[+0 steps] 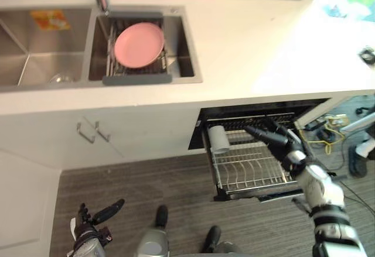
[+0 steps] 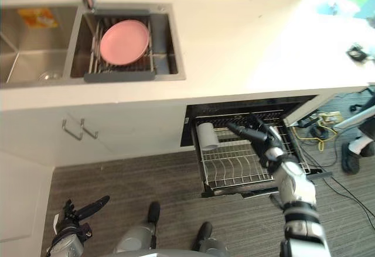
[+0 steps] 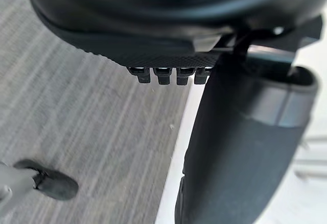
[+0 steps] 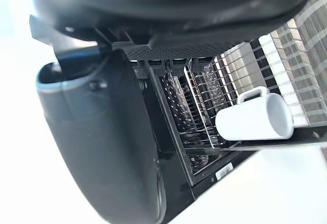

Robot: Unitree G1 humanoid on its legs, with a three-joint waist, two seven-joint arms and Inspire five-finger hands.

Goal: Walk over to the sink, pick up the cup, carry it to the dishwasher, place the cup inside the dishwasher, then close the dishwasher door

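Observation:
A white cup (image 1: 219, 139) lies on its side at the left end of the pulled-out wire rack (image 1: 252, 169) of the dishwasher under the counter. The cup (image 4: 255, 117) also shows in the right wrist view, resting on the rack with its handle up. My right hand (image 1: 280, 141) hovers open over the rack, a little to the right of the cup, fingers straight and apart from it. My left hand (image 1: 94, 222) hangs low over the floor at the lower left, fingers relaxed and holding nothing.
A double sink (image 1: 187, 46) in the white counter holds a pink plate (image 1: 139, 44) on a drying rack. Cabinet handles (image 1: 94, 131) show below the sink. Yellow cables (image 1: 328, 129) lie on the floor right of the dishwasher.

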